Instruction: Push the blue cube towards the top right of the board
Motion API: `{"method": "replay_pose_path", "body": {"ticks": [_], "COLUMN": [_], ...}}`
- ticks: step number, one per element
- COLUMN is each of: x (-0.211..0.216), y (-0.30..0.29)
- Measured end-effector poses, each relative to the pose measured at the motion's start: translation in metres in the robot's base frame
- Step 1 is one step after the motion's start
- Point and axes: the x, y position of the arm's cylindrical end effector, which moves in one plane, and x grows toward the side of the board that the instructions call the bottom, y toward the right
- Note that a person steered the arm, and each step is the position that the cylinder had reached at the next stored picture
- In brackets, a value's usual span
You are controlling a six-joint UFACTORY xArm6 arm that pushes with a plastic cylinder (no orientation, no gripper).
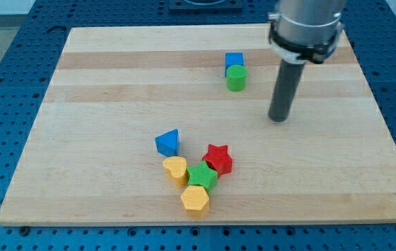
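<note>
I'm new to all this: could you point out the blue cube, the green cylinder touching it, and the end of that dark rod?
blue cube (234, 60): camera view, its top face.
green cylinder (236, 72): camera view, its round top.
my tip (278, 119): camera view, the rod's lower end.

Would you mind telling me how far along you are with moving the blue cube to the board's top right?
Done: nothing clearly; the blue cube sits in the upper middle of the board, touching the green cylinder just below it. In hand: my tip rests to the view's right of the pair, lower down, apart from both. Left: getting round to the cube's lower left and pushing it to the top right corner.
</note>
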Motion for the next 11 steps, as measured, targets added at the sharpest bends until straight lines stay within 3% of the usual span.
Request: {"method": "replay_pose_path", "body": {"ticks": [2, 4, 5, 6, 11], "x": [-0.014, -0.062, -0.100, -0.101, -0.141], "y": [-0.122, -0.151, -0.126, -0.126, 0.002]}}
